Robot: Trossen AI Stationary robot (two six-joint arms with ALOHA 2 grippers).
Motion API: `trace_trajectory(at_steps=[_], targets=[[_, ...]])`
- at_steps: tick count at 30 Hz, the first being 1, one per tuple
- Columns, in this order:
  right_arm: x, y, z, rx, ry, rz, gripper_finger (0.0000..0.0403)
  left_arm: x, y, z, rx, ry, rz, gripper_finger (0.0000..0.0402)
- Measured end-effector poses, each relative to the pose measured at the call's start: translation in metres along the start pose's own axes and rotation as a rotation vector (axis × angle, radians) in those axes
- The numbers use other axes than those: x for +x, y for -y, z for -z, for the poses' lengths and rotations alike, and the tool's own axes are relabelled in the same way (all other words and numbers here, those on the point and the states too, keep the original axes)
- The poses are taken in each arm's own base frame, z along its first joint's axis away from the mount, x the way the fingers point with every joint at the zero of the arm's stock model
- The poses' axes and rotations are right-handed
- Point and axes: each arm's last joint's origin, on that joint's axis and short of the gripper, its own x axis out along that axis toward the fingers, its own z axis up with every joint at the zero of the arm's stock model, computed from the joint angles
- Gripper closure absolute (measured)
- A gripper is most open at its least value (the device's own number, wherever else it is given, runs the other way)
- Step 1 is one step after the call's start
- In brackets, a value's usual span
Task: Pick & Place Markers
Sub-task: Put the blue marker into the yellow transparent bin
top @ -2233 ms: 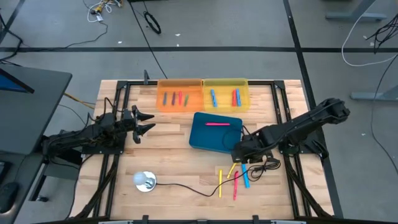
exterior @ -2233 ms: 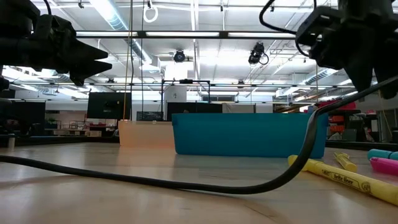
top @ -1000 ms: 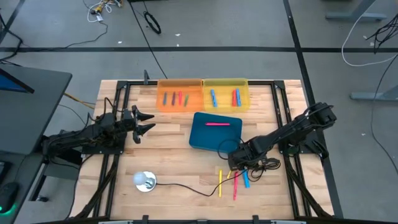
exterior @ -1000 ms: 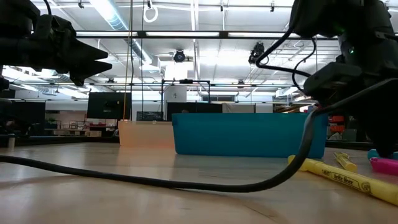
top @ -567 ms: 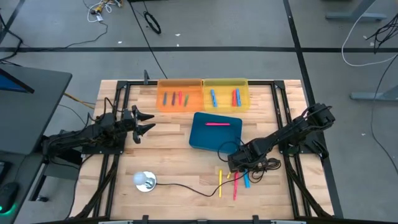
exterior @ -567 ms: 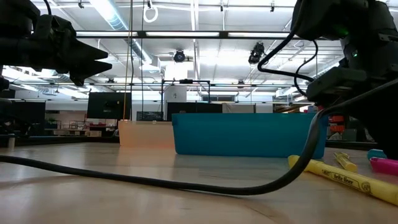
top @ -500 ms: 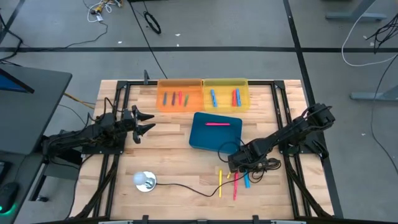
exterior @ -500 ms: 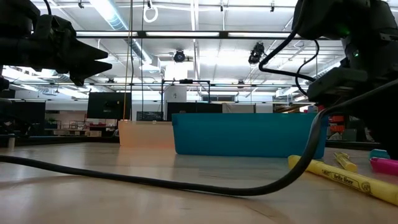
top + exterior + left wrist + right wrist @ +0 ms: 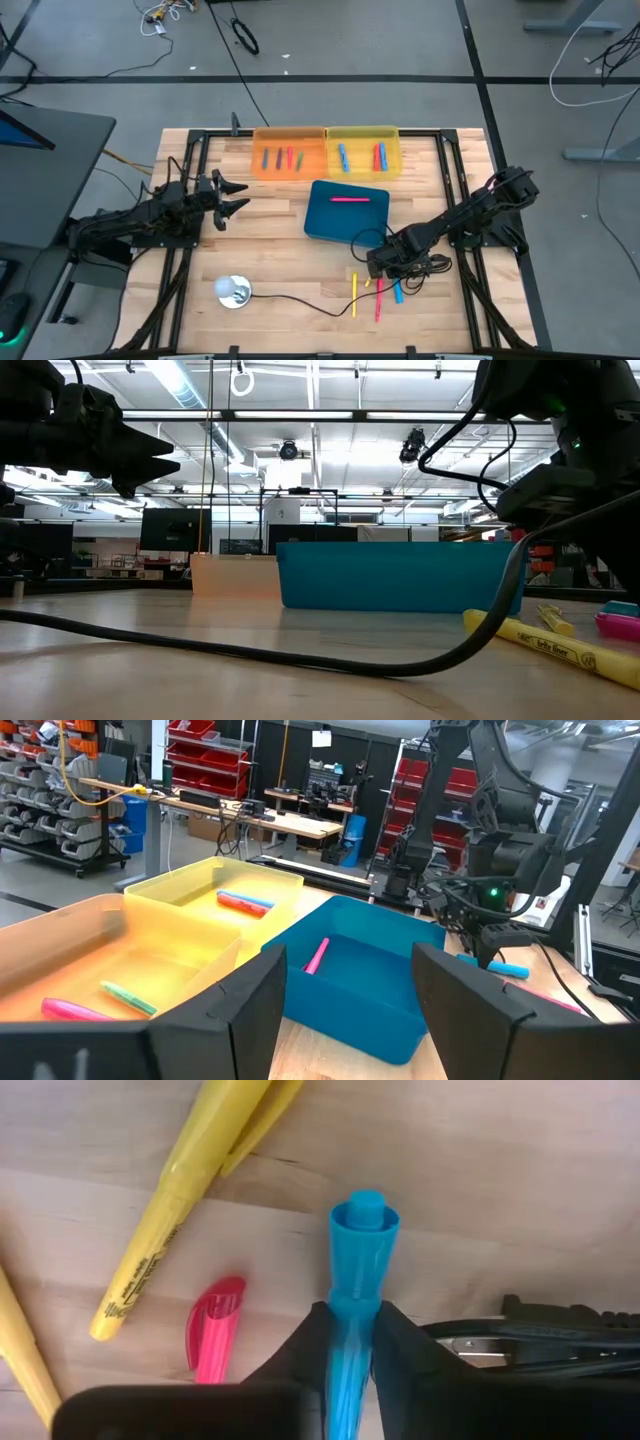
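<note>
Right gripper (image 9: 350, 1330) is down at the table among the loose markers, near edge, right of centre, its two fingers pinched onto a blue marker (image 9: 355, 1280); the capped end sticks out past the fingertips and the marker appears to lie on the wood, not yet lifted. Just beside the grip: a yellow marker (image 9: 180, 1200) lying diagonal, a pink marker (image 9: 213, 1335) just beside the blue one, and a black cable (image 9: 560, 1335) touching the table on the other side. In the high view the same gripper (image 9: 385, 265) sits over a small cluster of loose markers (image 9: 375, 292), yellow, pink and blue, perhaps five or so; exact count not resolvable. Further out, a blue tray (image 9: 345, 212) in mid-table holds one pink marker. Beyond it, at the far edge, an orange bin (image 9: 288, 155) holds about four markers and a yellow bin (image 9: 362, 152) about four, blue and red. Left gripper (image 9: 232, 195) waits well apart over the left side of the table, fingers spread, holding nothing. A small round white object (image 9: 232, 291) with a cable lies near the front left. Judgement: sorting roughly two-thirds done; nine or so placed, the gripped blue one plus the loose cluster remain. The blue one would likely go to the yellow bin with the other blues.
</note>
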Motion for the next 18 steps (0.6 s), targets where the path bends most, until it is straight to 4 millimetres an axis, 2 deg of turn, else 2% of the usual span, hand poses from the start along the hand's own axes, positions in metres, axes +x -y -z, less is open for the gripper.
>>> trace_trajectory(at_steps=[12, 18], targets=[[-0.005, 0.001, 0.0, 0.008, 0.034, -0.015, 0.0362, 0.0, 0.0, 0.0, 0.0, 0.0, 0.0, 0.0179], [-0.018, 0.001, 0.004, -0.001, 0.01, -0.055, 0.0362, 0.0, 0.0, 0.0, 0.001, 0.0, 0.0, 0.0179]])
